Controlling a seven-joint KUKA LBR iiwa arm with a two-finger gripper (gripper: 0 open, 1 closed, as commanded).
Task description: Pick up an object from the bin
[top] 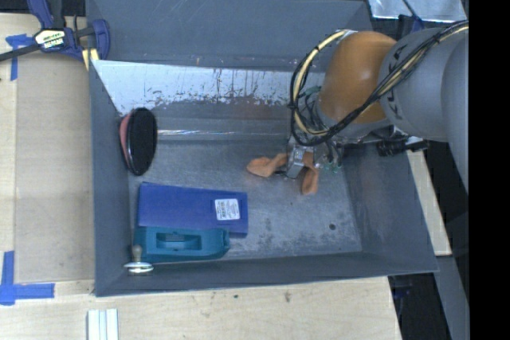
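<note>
Bin (pixel 374 219), near to far: one teal plastic piece (pixel 179 244) touching one blue box (pixel 187 209). Mid-floor lies one tan thing (pixel 267 165), its lobes either side of the gripper (pixel 300 166); whether the gripper is open or closed cannot be told. One black oval brush (pixel 141 139) stands at the left wall. Best practice is judged to be: centre on the tan thing, grip firmly, lift straight.

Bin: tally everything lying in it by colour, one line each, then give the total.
Black, oval brush with a pink rim: 1
Dark blue, box with a white label: 1
Teal, plastic tool: 1
Tan, small thing under the arm's wrist: 1
Total: 4
</note>
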